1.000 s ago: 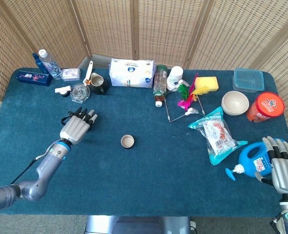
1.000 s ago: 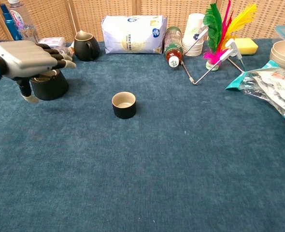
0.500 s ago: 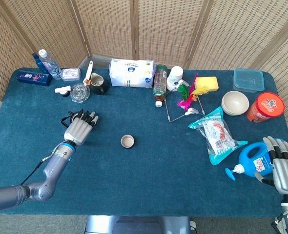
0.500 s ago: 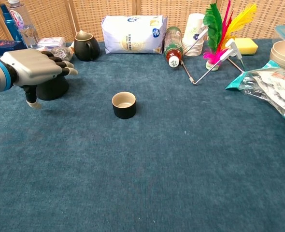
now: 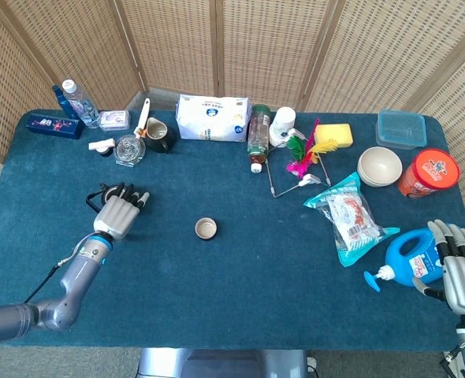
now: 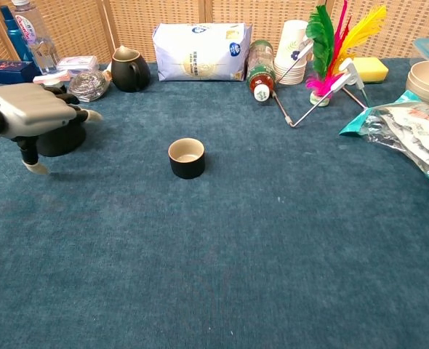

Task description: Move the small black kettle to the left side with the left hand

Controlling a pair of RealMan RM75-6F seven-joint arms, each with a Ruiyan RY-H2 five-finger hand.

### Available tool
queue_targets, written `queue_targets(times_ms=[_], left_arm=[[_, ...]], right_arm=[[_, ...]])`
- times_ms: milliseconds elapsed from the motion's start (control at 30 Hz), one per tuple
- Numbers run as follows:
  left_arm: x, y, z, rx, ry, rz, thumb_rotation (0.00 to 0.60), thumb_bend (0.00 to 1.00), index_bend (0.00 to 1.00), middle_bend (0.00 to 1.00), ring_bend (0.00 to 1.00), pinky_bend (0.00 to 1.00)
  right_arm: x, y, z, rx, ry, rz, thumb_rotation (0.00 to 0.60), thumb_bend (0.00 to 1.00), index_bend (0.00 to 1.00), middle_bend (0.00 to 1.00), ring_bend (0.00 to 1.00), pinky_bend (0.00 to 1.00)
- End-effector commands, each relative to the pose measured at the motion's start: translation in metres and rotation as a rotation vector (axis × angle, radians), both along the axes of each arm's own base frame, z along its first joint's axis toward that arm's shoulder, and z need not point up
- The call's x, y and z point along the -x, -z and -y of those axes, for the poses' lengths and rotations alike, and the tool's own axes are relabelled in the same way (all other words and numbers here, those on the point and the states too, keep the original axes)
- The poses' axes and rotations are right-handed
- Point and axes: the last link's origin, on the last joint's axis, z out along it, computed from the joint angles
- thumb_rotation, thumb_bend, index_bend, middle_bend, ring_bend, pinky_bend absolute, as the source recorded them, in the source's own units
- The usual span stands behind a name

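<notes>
The small black kettle (image 6: 57,139) sits low on the blue cloth at the left, mostly covered by my left hand (image 6: 34,118), which grips it from above. In the head view its thin black handle (image 5: 98,194) and part of its round top show past my left hand (image 5: 117,214). A second dark pot with a pale inside (image 6: 129,68) stands at the back near the white bag. My right hand (image 5: 461,272) lies at the table's right front edge, fingers apart, beside a blue detergent bottle (image 5: 408,259), holding nothing.
A small black cup (image 6: 187,158) stands in the middle. A glass dish (image 5: 129,149), a water bottle (image 5: 79,102) and a dark box (image 5: 54,124) line the back left. A white bag (image 5: 213,118), feathers (image 5: 305,151), a snack packet (image 5: 348,217) and a bowl (image 5: 378,166) lie further right.
My left hand has slid to the left and a little toward the front, and the black kettle under it went along. The right hand has stayed put.
</notes>
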Motion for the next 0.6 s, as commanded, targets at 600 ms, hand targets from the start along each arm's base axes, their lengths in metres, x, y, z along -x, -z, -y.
queue_targets(times_ms=[600], left_arm=[[0.036,-0.029,0.018,0.019,0.017,0.014,0.6,0.05,0.0,0.18,0.0,0.04]], right_arm=[[-0.001,0.006,-0.001,-0.015,0.009,-0.01,0.6,0.0,0.0,0.0,0.0,0.0]])
